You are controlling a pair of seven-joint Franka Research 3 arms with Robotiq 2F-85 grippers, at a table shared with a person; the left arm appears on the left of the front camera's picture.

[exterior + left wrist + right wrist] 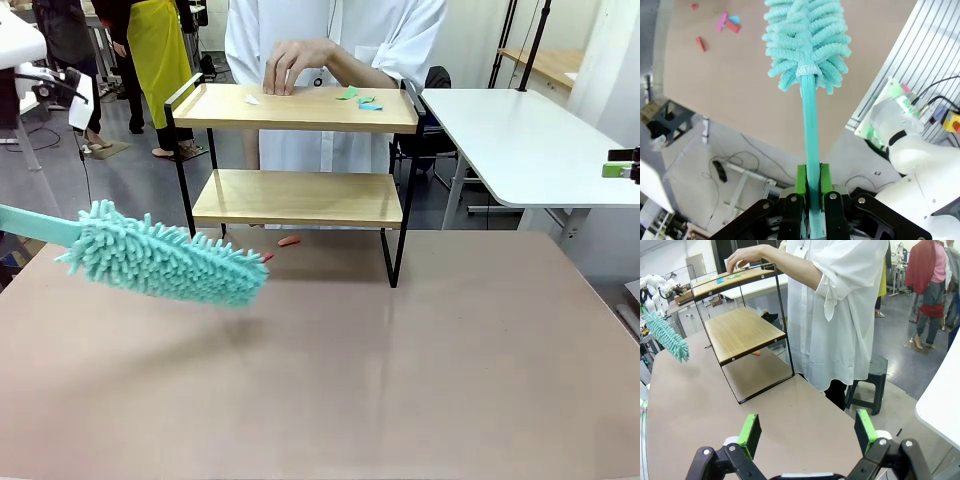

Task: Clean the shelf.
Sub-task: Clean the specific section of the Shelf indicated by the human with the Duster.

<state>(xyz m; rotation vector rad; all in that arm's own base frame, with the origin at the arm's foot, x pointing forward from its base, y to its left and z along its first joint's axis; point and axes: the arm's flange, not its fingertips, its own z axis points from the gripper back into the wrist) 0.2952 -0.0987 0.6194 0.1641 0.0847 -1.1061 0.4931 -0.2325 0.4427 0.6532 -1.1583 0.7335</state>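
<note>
The shelf (300,198) stands at the far middle of the brown table; its top board (310,110) carries a white scrap (252,99), a green scrap (347,94) and a blue scrap (370,104). A person's hand (295,62) rests fingertips on that board. A teal fluffy duster (160,260) hovers over the table, left of and lower than the shelf. My left gripper (813,187) is shut on the duster's handle (811,120). My right gripper (807,432) is open and empty, well off the shelf's (740,330) side; its green pad (622,169) shows at the right edge.
Small red scraps (289,241) lie on the table under the shelf, and coloured scraps (727,23) appear beyond the duster head. The person in a white shirt (840,310) stands behind the shelf. A white table (530,140) is at the far right. The near tabletop (400,380) is bare.
</note>
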